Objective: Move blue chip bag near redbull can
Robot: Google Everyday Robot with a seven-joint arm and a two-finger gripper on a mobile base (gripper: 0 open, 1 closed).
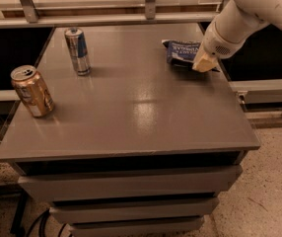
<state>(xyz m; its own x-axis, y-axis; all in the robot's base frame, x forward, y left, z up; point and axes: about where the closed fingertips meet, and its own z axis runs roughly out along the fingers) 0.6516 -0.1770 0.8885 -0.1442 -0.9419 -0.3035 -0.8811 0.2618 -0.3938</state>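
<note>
We find the blue chip bag tilted up at the bench's far right, the claw at its right end, hold undeterminable, with the redbull can upright well apart at far left and a gold can nearer the left edge.

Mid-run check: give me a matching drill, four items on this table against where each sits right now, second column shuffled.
1 blue chip bag
2 redbull can
3 gold can
4 gripper

A at the left edge of the table, nearest the camera
B back left, standing upright
C at the bag's right end
D back right, tilted up

Pairs: 1-D, 2-B, 3-A, 4-C
</note>
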